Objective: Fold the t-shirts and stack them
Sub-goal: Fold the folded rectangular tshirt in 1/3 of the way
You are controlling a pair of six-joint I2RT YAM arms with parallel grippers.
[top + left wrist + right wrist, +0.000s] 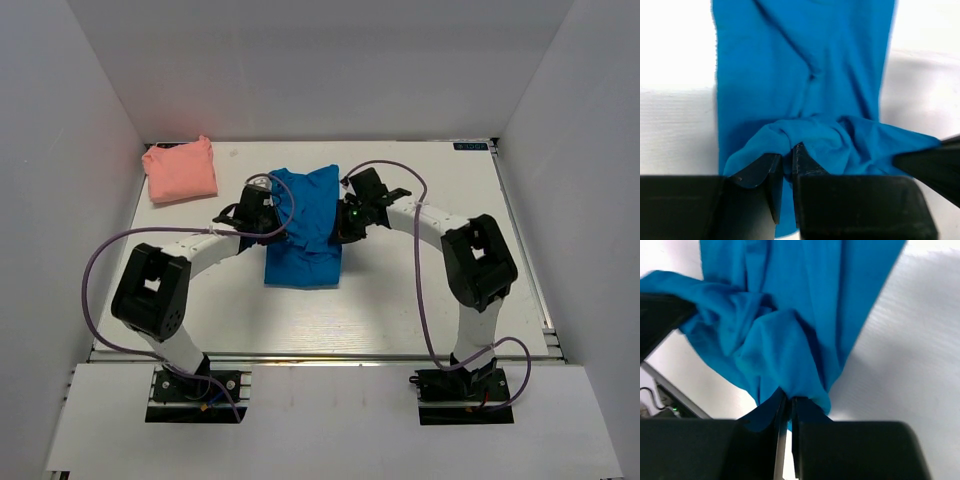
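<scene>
Blue cloth is filling the middle of the white table in the top view: the blue t-shirt is lying there partly folded, its upper part bunched and lifted between the two arms. The left gripper is meeting the shirt at its 9 o'clock edge and the right gripper at its 3 o'clock edge. The pink t-shirt is sitting as a small square bundle toward the table's 10 o'clock corner, well apart from the blue one and from both grippers.

From the left wrist, the left gripper is clamping a gathered fold of the blue t-shirt, its jaws standing nearly together with cloth squeezed between them. The rest of the shirt is stretching away toward 12 o'clock over the table, and a ridge of loose cloth is running off toward 3 o'clock.

From the right wrist, the right gripper is pinching an edge of the blue t-shirt between jaws that are showing only a thin slit. The cloth is rising toward 12 o'clock and bulging toward 9 o'clock, with the table showing bare at 3 o'clock.
</scene>
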